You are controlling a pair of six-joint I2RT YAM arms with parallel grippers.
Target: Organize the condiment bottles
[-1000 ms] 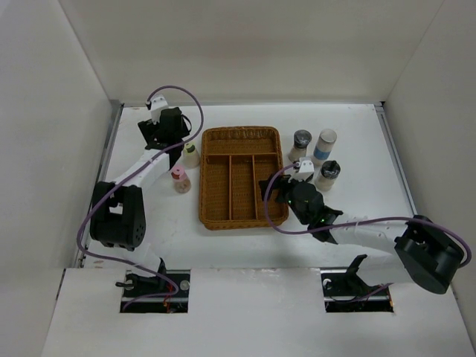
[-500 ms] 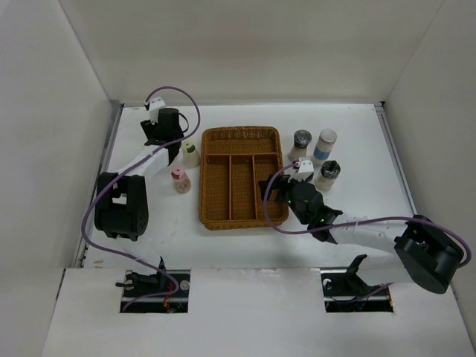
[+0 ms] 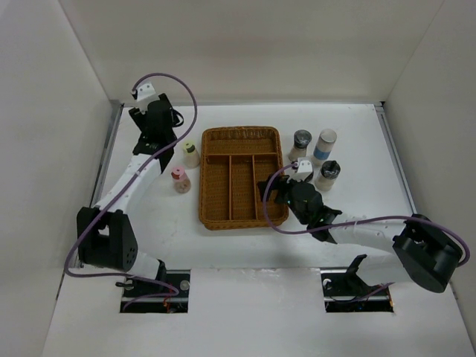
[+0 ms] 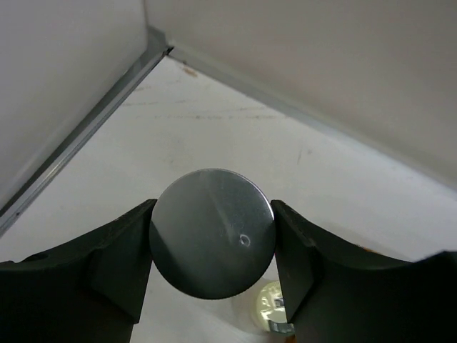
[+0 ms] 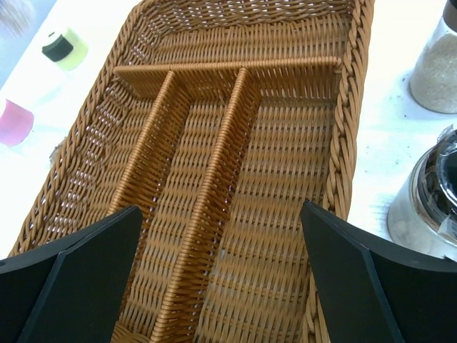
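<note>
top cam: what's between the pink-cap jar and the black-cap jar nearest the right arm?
The wicker tray, with the open right gripper hovering over its right part. The top view shows it: pink-cap jar left of the tray, black-cap jar right.

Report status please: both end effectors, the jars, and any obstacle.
Left end effector shut on grey-capped jar. Right end effector open above wicker tray. No obstacle visible.

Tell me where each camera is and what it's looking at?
Top external: above and behind the arms, looking down at the table; both arms show.
Left wrist: on the left arm, facing the table's far corner; its fingers clamp a grey-capped jar.
Right wrist: on the right arm, looking into the wicker tray; its open fingers show.
Shared: top and right wrist both show the tray and yellow-capped jar.
</note>
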